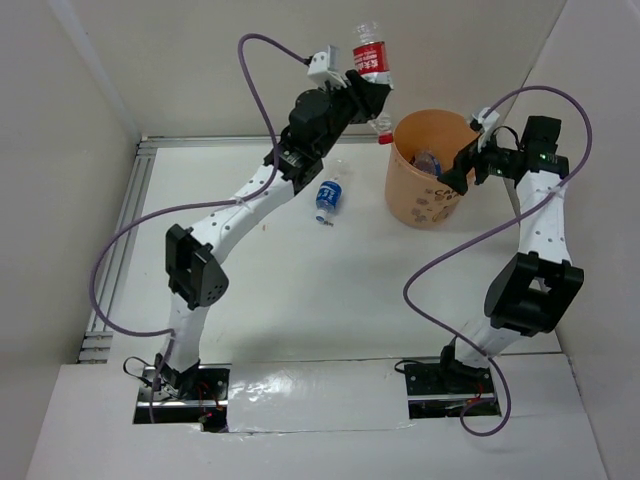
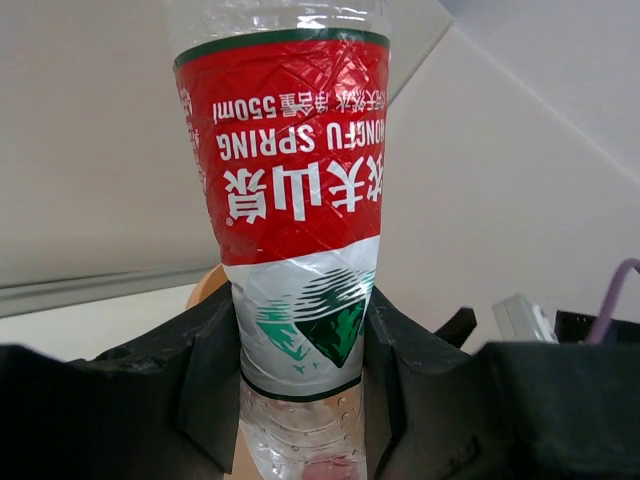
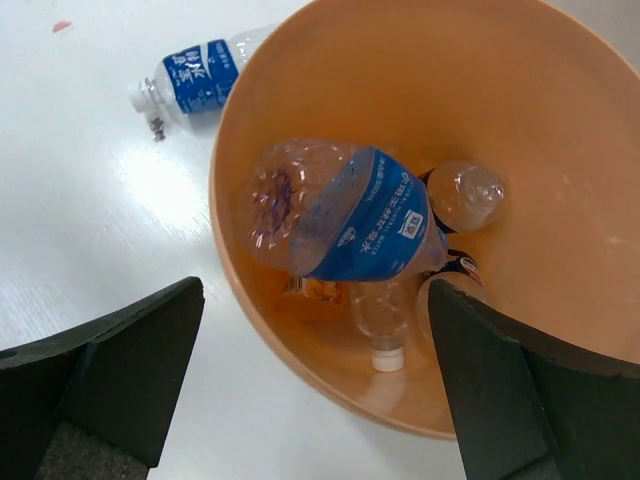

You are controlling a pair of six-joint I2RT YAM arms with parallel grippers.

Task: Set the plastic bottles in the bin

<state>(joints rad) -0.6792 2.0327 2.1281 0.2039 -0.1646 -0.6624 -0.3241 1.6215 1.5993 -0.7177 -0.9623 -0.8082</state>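
Top view. The left gripper (image 1: 366, 92) is raised above the table (image 1: 300, 290), its fingers clamped on the red-and-white-labelled bottle (image 1: 370, 60). The bottle is held in the air at about 11 o'clock from the bin (image 1: 422, 200), with its red cap end down near the rim. The right gripper (image 1: 466, 168) hangs at the bin's 3 o'clock rim. A blue-labelled bottle (image 1: 329, 198) lies on the table at 9 o'clock from the bin, apart from it.

Left wrist view. Both fingers (image 2: 205, 370) press the lower, white part of the label of the red-and-white-labelled bottle (image 2: 300, 190). The print reads upside down.

Right wrist view. The right gripper (image 3: 315, 400) is spread wide and holds nothing, with the bin (image 3: 560, 150) below it. Inside lie a large blue-labelled bottle (image 3: 350, 225) and several smaller clear ones (image 3: 465, 195). The blue-labelled bottle (image 3: 195, 78) on the table shows at 10 o'clock.
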